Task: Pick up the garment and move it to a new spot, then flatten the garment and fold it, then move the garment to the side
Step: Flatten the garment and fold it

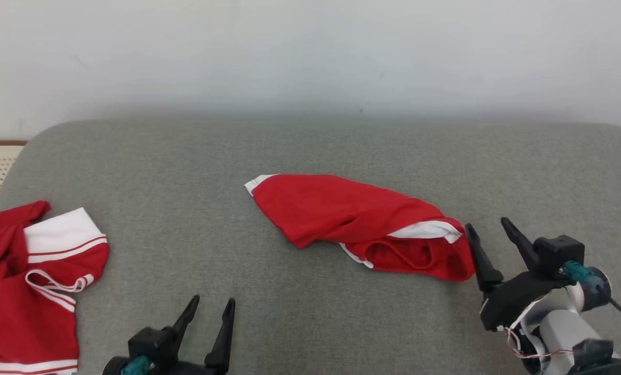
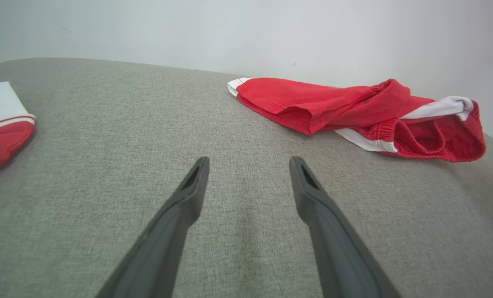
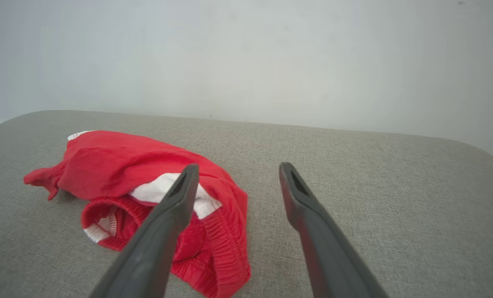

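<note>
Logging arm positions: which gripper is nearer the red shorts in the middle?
Right. The right gripper stands open close beside the waistband end of the shorts. The left gripper, also open, is well apart from them, nearer the robot and off to their left.

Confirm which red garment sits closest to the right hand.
The red shorts in the middle, waistband end right beside the open right hand; the other red garment lies far at the left edge.
</note>
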Robot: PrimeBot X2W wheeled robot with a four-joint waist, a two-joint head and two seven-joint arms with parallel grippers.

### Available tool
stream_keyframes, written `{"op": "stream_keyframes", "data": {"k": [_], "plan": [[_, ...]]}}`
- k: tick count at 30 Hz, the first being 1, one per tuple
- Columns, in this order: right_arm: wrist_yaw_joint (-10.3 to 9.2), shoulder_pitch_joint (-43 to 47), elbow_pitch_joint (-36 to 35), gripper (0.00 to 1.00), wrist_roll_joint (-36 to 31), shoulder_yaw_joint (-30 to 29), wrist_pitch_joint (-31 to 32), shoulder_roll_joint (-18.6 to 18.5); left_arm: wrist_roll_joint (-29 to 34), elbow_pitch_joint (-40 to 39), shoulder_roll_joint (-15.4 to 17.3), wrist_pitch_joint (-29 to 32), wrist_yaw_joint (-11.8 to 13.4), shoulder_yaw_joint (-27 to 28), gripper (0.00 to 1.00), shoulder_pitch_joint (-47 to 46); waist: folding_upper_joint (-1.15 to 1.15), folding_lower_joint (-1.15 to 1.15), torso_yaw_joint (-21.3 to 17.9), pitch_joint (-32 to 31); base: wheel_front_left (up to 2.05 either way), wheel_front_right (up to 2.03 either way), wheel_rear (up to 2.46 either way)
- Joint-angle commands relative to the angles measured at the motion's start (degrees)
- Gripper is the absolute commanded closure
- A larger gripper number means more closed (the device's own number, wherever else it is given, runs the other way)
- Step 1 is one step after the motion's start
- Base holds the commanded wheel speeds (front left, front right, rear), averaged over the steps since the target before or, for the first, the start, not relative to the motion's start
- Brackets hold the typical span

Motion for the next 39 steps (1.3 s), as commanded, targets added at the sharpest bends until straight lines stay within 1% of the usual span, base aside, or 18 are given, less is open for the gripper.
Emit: {"op": "stream_keyframes", "data": {"k": [1,4,8,9,14,19,25,28,31,32,33,39], "plan": [[-0.02,1.5,-2.3,0.0,-2.0,-0.9,0.0,0.9,0.1,0.5,0.0,-0.3,-0.3,-0.4,0.0,-1.4,0.0,0.0,-1.4,1.1,0.0,0.0,0.0],[-0.02,3.5,-6.5,0.0,-5.4,-2.4,0.0,2.6,0.5,1.8,0.0,-0.3,-0.7,-1.8,0.0,-4.1,0.0,0.0,-3.1,2.7,0.0,0.0,0.0],[-0.02,4.7,-11.0,0.0,-8.7,-2.6,0.0,4.5,0.6,3.8,0.0,-0.3,-0.9,-3.1,0.0,-8.4,0.0,0.0,-5.9,5.6,0.0,0.0,0.0],[-0.02,4.7,-11.0,0.0,-8.7,-2.6,0.0,4.5,0.6,3.8,0.0,-0.3,-0.9,-3.1,0.0,-8.4,0.0,0.0,-5.9,5.6,0.0,0.0,0.0],[-0.02,5.4,-15.0,0.0,-10.2,-2.1,0.0,6.3,1.2,7.3,0.0,-0.3,-0.6,-3.9,0.0,-13.2,0.0,0.0,-9.4,8.9,0.0,0.0,0.0],[-0.02,5.5,-15.8,0.0,-10.3,-1.7,0.0,7.4,2.0,10.5,0.0,-0.2,-0.4,-3.7,0.0,-16.5,0.0,0.0,-12.1,11.4,0.0,0.0,0.0],[-0.02,5.0,-15.9,0.0,-10.3,-2.4,0.0,8.1,3.4,12.2,0.1,-0.2,-0.3,-3.1,0.0,-18.8,0.0,0.0,-14.0,13.4,0.0,0.0,0.0],[-0.02,4.4,-16.0,0.0,-10.2,-2.3,0.0,8.4,4.0,13.0,0.1,-0.2,-0.3,-1.9,0.0,-20.0,0.0,0.0,-14.9,14.0,0.0,0.0,0.0],[-0.02,3.8,-16.2,0.0,-10.2,-2.4,0.0,8.6,4.3,12.0,0.4,-0.2,-0.9,-0.4,0.0,-21.1,0.0,0.0,-15.8,14.7,0.0,0.0,0.0],[-0.02,3.8,-16.2,0.0,-10.2,-2.6,0.0,8.7,4.6,11.6,0.5,-0.2,-1.0,-0.1,0.72,-21.3,0.0,0.0,-16.0,14.8,0.0,0.0,0.0],[-0.02,3.9,-16.2,0.0,-10.1,-2.7,0.0,8.8,4.8,11.2,0.6,-0.2,-1.3,0.2,1.0,-21.5,0.0,0.0,-16.1,14.8,0.0,0.0,0.0],[-0.02,4.8,-15.8,0.0,-9.7,-3.3,0.0,9.1,6.1,6.8,1.3,-0.2,-2.2,2.3,1.0,-23.6,0.0,0.0,-16.3,15.1,0.0,0.0,0.0]]}}
